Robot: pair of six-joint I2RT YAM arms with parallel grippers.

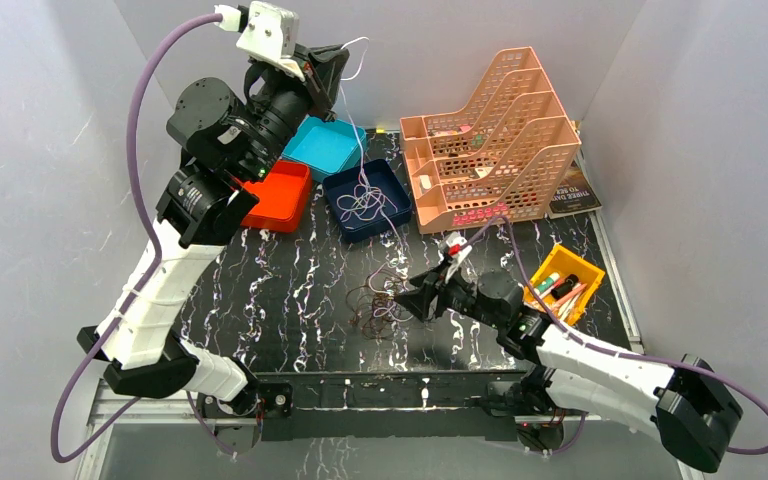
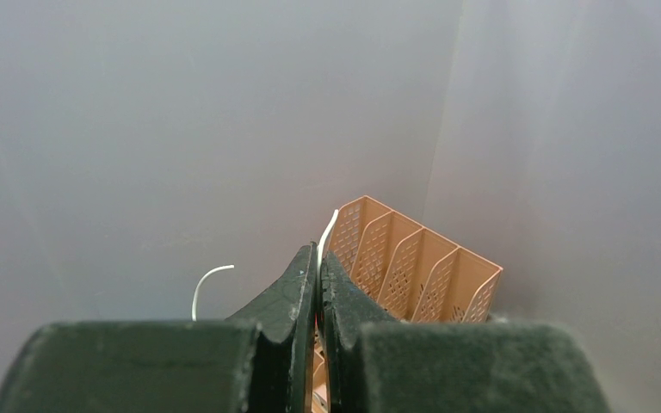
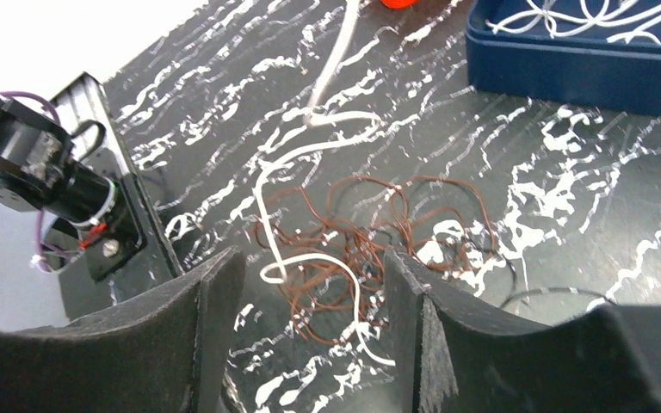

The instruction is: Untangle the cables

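Black padded fingers of the right pincer (image 3: 310, 275) fill the bottom of its wrist view. They stand well apart, low over the black, white-veined counter (image 3: 568, 172), and grip nothing. Between them lies a tangle of thin brown wires (image 3: 370, 249), with a whitish cable (image 3: 305, 159) curling through it and running off toward the far side. A thin black strand (image 3: 551, 294) beside the tangle is hard to make out against the dark top. Beyond sits a navy square plastic tray (image 3: 568, 77), cut off by the picture's edge, holding whitish-lilac loops (image 3: 585, 13).

Up high near the back wall, the left pincer (image 2: 318, 258) is pressed together on a white strand (image 2: 327, 228) that pokes out past its tips. From above, that strand hangs down over the navy tray; I cannot tell whether it is the same cable that reaches the tangle.

A teal tray (image 1: 325, 150) and a red-orange tray (image 1: 285, 195) sit partly hidden under the left arm. To the right stand a salmon perforated file rack (image 1: 490, 150), a dark book (image 1: 572, 197) half behind it, and a yellow bin (image 1: 588, 265) of markers.
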